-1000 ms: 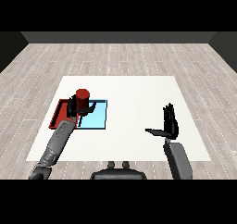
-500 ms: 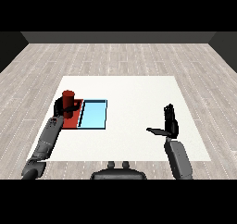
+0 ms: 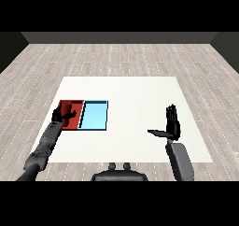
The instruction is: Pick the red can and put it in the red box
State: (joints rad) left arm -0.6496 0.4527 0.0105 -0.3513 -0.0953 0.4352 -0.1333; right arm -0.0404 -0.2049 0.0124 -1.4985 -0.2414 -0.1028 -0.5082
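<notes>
Left hand at the red tray

Your left hand (image 3: 59, 115) hangs over the red tray (image 3: 74, 106) (finger state: cannot tell); right hand (image 3: 172, 126) spread, well apart.

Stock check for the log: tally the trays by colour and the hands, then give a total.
Red tray: 1
Light blue tray: 1
Black hands: 2, the left hand over the red tray and the right hand raised at the table's right side
Total: 4
</notes>
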